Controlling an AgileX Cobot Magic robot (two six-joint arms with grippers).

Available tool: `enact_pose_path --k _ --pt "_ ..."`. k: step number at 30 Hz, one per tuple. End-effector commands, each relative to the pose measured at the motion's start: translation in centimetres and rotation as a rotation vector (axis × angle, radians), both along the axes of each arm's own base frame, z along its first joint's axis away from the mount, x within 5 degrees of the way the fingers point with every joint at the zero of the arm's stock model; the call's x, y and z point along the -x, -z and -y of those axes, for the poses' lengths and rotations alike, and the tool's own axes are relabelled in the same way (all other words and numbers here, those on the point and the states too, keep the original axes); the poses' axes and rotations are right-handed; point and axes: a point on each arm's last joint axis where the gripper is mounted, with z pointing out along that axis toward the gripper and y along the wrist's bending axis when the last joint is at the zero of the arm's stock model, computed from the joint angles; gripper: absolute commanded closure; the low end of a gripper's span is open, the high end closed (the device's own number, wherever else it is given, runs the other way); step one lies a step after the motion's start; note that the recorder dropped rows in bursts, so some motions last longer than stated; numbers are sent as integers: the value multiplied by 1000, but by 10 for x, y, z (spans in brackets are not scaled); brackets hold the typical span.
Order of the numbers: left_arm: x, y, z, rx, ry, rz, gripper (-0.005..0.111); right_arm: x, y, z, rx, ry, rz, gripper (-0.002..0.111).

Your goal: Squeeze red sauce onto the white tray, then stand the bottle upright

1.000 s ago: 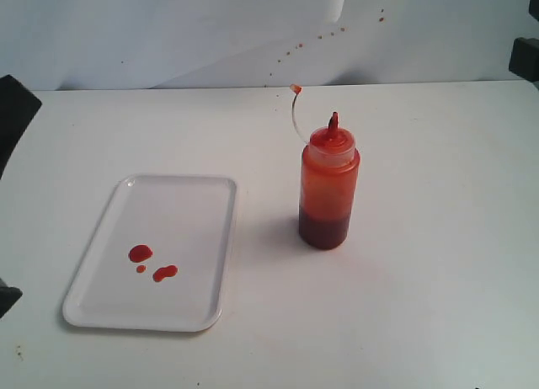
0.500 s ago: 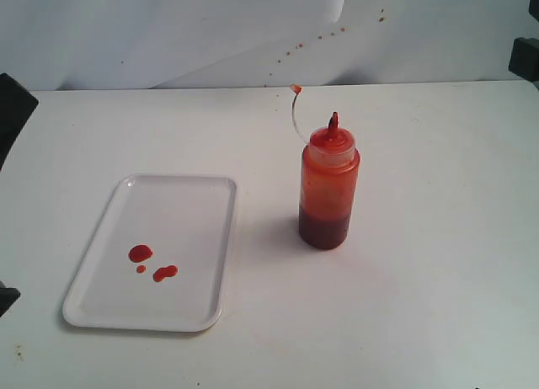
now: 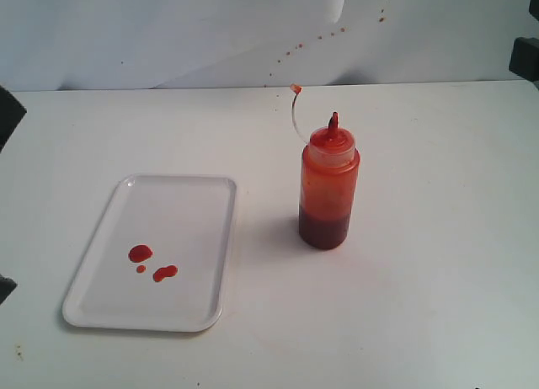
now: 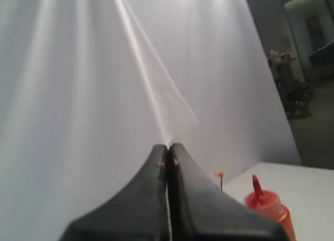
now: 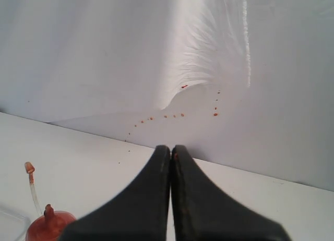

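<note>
We are looking at the translucent orange-red plastic squeeze bottle (image 3: 328, 191), which is standing upright on the white table (image 3: 438, 305). It is to the right of the flat rectangular white plastic tray (image 3: 181, 199) and not touching it. Glossy blobs of red sauce (image 3: 141, 253) are sitting on the near half of the tray: two larger ones with a small drop between them. From this we are judging both parts of the task as looking done.

Both claws are pressed closed and are gripping nothing. The left gripper (image 4: 168, 147) and the right gripper (image 5: 170, 147) are each showing black jaws held together in front of the white backdrop (image 5: 94, 53), well away from the bottle.

We are expecting the bottle to handle light, since the dark sauce is filling only its lower part. That low centre of mass should be helping it stand steady. Its thin walls are likely giving easily under pressure, and the smooth plastic may be slick. We are favouring a gentle hold around the middle of the cylinder, below the shoulder. A hard pinch could be pushing sauce out of the red pointed nozzle (image 3: 333, 122), because the thin tethered cap (image 3: 296, 88) is off and arching up beside it.

We are finding no brand, label or readable writing on the bottle or the tray.
</note>
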Motion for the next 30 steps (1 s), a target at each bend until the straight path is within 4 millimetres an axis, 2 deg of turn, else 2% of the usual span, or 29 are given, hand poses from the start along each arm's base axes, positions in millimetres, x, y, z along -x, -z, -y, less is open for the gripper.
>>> enact_pose_path --k 1,5,9,15,20,30 --pt "9 12 -17 72 -132 -276 107 1 0 1 -7 4 8 108" --pt "25 14 -31 69 -245 -330 107 1 0 1 -7 4 8 108" --pt "44 11 -44 83 -324 -307 107 1 0 1 -7 4 8 108" --pt "64 14 -60 264 -454 -238 107 1 0 1 -7 4 8 108" --pt "70 17 -66 292 -535 -198 107 1 0 1 -7 4 8 108" --pt "70 17 -66 294 -545 -196 107 1 0 1 -7 4 8 108"
